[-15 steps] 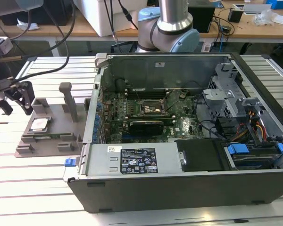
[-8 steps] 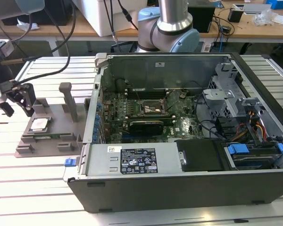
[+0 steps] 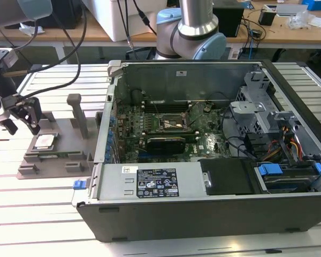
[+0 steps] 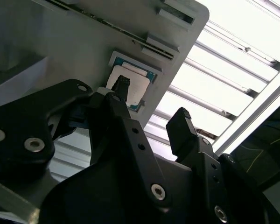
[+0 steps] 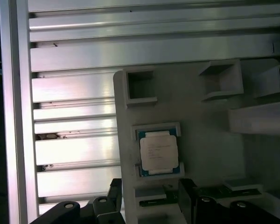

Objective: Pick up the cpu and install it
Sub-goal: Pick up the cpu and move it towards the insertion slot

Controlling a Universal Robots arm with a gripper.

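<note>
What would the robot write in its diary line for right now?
gripper: open, just above cpu | cpu: lying flat in grey holder, not picked up | computer case: lid off

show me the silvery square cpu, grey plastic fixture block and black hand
silvery square cpu [image 5: 159, 151], first wrist view, centre of its metal top
grey plastic fixture block [image 5: 203, 135], first wrist view, bare flat surface
black hand [image 4: 151, 100], second wrist view, midway between its fingertips

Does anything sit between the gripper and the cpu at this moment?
Nothing visible does. The open gripper hangs close to the cpu, which lies bare in its pocket on the grey fixture; the gap between them is free.
</note>
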